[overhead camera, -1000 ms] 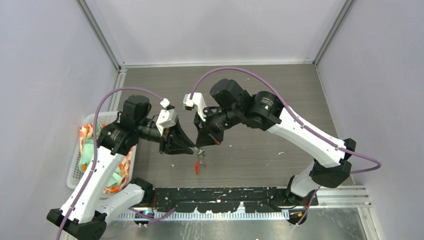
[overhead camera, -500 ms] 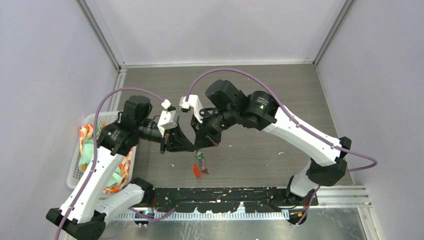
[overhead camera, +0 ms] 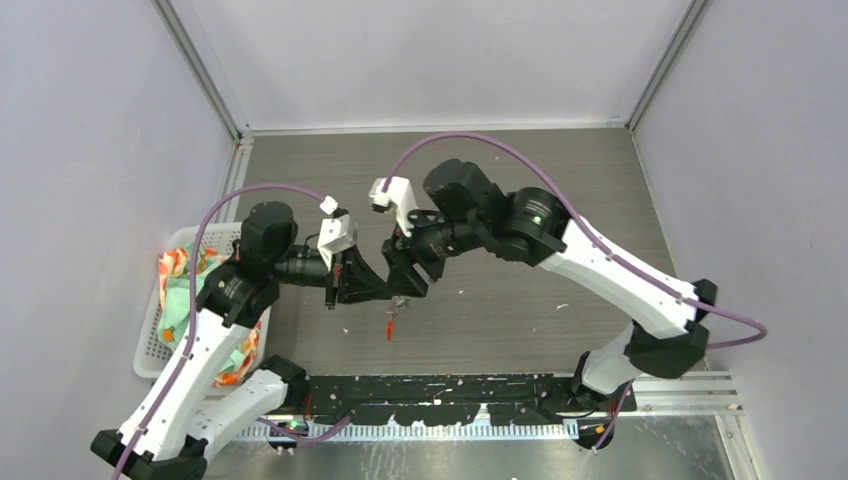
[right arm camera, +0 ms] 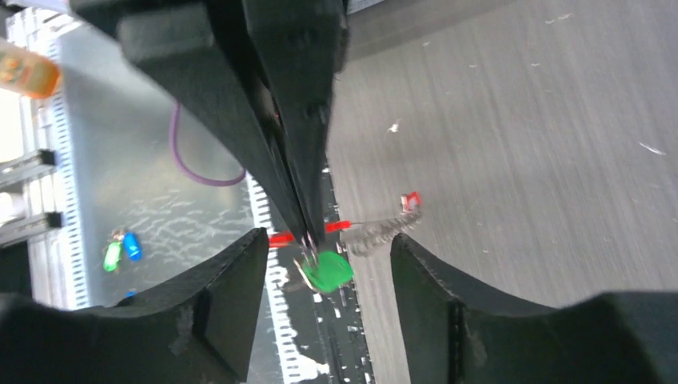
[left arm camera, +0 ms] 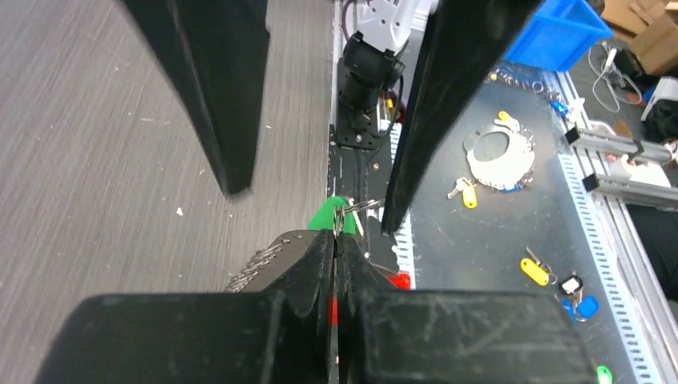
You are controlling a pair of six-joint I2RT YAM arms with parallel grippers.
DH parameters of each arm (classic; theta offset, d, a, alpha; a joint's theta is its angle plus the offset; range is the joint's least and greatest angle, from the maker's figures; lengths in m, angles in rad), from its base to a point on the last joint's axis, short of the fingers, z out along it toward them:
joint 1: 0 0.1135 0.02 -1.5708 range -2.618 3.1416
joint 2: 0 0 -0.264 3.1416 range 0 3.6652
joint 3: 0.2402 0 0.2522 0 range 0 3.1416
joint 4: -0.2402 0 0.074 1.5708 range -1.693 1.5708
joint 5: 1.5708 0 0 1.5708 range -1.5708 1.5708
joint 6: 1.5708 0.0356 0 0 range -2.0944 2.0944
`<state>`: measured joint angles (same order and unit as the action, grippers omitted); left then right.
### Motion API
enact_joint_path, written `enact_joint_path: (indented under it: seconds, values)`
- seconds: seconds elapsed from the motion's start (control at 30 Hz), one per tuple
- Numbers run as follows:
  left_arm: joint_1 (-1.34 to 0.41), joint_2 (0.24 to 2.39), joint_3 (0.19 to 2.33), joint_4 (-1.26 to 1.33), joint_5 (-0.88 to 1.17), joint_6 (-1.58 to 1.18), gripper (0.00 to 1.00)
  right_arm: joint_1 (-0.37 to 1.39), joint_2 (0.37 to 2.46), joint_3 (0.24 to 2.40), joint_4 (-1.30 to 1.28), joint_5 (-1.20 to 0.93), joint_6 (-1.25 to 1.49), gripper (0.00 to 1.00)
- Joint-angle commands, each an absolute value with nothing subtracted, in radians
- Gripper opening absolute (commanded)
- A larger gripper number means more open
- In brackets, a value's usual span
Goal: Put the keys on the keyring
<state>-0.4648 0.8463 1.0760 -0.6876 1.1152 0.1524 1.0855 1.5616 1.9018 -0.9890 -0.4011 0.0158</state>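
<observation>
The left gripper (left arm camera: pixel 336 237) is closed tight, its two fingers pressed together, and it pinches the green key (right arm camera: pixel 328 270) by the metal just above the plastic head, so the head hangs free under the fingertips. It is held up off the bench (overhead camera: pixel 500 170) in mid-air, probably so the other arm can reach it from the side without scraping the surface. The right gripper (right arm camera: pixel 326 244) stands wide open with nothing in it, one finger on each side of the left fingertips, placed to close on whatever hangs there. The keyring (right arm camera: pixel 376 236) shows as a short chain running away from the pinch, with the red-tagged key (right arm camera: pixel 410 200) at its far end and the strip (overhead camera: pixel 390 328) dangling below both grippers. The pinch is too small and blurred to tell whether the ring wire is caught in it along with the green key, or whether that key is already threaded on.
</observation>
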Motion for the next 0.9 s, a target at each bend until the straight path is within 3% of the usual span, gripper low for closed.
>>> enact_joint_path:
  seconds: [0.0, 0.3, 0.63, 0.87]
  values:
    - [-0.468, 0.755, 0.98, -0.3, 1.066, -0.215, 0.0, 1.087, 1.32, 1.763, -0.763, -0.206, 0.079, 0.66]
    - [-0.468, 0.717, 0.945, -0.056, 0.949, -0.432, 0.0, 1.085, 1.013, 1.4, -0.455, -0.154, 0.201, 0.69]
    - [-0.468, 0.797, 1.094, 0.195, 0.792, -0.466, 0.0, 1.085, 1.004, 1.324, -0.292, -0.202, 0.282, 0.66]
    - [-0.469, 0.796, 1.094, 0.166, 0.767, -0.492, 0.0, 1.086, 1.03, 1.247, -0.16, -0.207, 0.371, 0.63]
